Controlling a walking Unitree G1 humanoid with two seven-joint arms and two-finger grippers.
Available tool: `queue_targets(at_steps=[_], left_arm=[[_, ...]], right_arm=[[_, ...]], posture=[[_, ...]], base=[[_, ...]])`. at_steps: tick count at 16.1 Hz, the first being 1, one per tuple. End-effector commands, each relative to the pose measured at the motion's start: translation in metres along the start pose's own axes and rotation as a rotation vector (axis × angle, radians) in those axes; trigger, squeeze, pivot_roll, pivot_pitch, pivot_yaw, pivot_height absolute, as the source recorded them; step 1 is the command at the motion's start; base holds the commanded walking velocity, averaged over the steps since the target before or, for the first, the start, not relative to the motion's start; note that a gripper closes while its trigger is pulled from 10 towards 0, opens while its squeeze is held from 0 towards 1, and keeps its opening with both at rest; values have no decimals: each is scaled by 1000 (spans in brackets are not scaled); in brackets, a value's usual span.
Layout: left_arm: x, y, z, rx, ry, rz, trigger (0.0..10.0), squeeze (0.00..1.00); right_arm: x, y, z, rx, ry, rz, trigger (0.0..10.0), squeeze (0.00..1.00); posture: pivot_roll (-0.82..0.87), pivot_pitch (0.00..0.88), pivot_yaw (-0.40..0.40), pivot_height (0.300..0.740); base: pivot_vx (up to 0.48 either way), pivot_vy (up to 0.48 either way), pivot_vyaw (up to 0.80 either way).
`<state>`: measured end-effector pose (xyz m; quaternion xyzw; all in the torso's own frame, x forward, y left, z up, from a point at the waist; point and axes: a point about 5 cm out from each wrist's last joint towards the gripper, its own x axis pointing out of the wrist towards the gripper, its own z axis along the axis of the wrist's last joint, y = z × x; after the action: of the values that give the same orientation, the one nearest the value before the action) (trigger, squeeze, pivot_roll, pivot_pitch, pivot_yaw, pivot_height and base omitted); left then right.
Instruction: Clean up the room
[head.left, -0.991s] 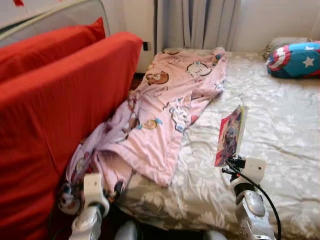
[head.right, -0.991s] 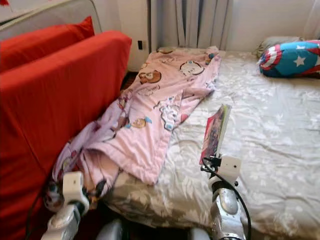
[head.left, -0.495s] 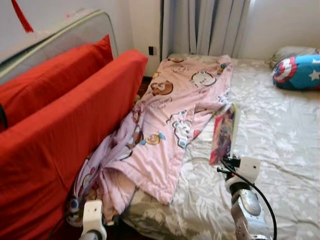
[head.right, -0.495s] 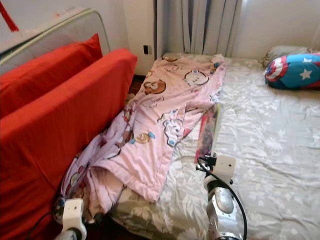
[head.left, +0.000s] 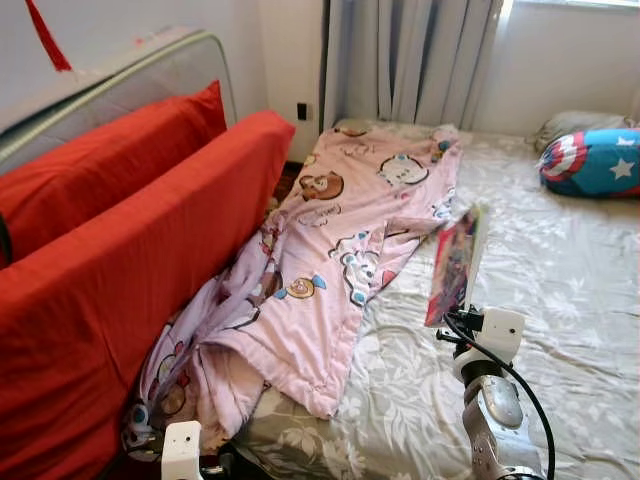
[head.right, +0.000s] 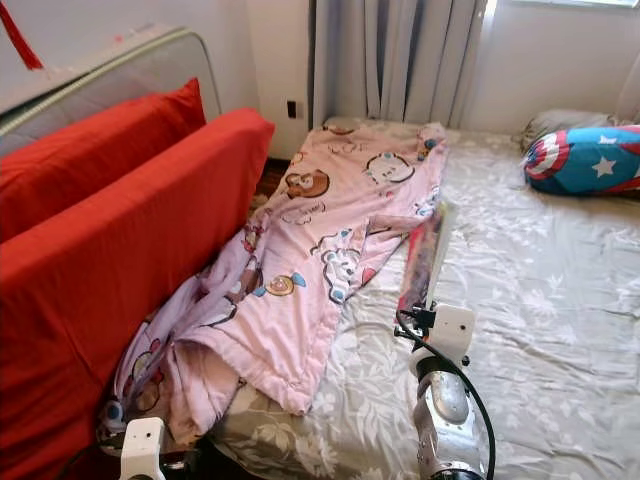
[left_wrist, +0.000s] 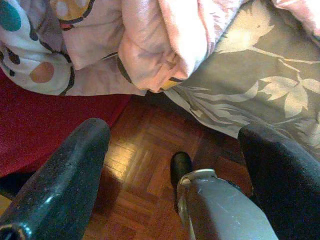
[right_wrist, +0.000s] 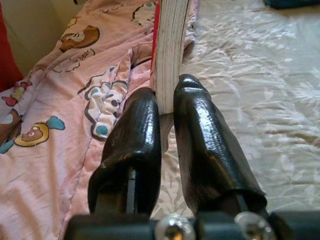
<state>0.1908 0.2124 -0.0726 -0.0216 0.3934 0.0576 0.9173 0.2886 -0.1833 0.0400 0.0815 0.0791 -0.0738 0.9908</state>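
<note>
A thin picture book (head.left: 455, 265) with a pink and red cover stands upright over the bed, its lower edge pinched in my right gripper (right_wrist: 167, 97), which is shut on it. The book's white page edge (right_wrist: 170, 50) faces the right wrist camera. A pink cartoon-print blanket (head.left: 330, 260) lies crumpled along the left side of the bed and spills over its corner. My left gripper (left_wrist: 175, 132) hangs open, low above the wooden floor (left_wrist: 145, 165), by the blanket's hanging end.
The bed has a grey floral cover (head.left: 560, 300). A red sofa (head.left: 120, 260) stands close along its left side. A blue star-and-shield pillow (head.left: 595, 160) lies at the far right. Curtains (head.left: 420, 60) hang behind the bed's head.
The camera has shifted, so the scene sits lower in the picture. My left arm has sunk toward the bottom edge. The book stays in my right gripper, slightly higher over the bed.
</note>
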Motion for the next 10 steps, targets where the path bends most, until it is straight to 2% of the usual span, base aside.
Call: queue_targets(at_steps=[1,6,10], left_arm=[[0,-2,-5,15,32,-11,10000,0],[2,-7,0,18,29,-19,10000,0],[4,-24,2,28,35,-42,10000,0]], right_arm=[[5,-1,10,5,-36,-19,10000,0],[4,3,6,1,-18,-7,10000,0],[4,5,5,3,-15,-3,10000,0]], posture=[[-63,0,-3,740],[-56,0,0,740],[-49,0,2,740]], base=[[0,0,-606],[0,0,-774],[0,0,-763]])
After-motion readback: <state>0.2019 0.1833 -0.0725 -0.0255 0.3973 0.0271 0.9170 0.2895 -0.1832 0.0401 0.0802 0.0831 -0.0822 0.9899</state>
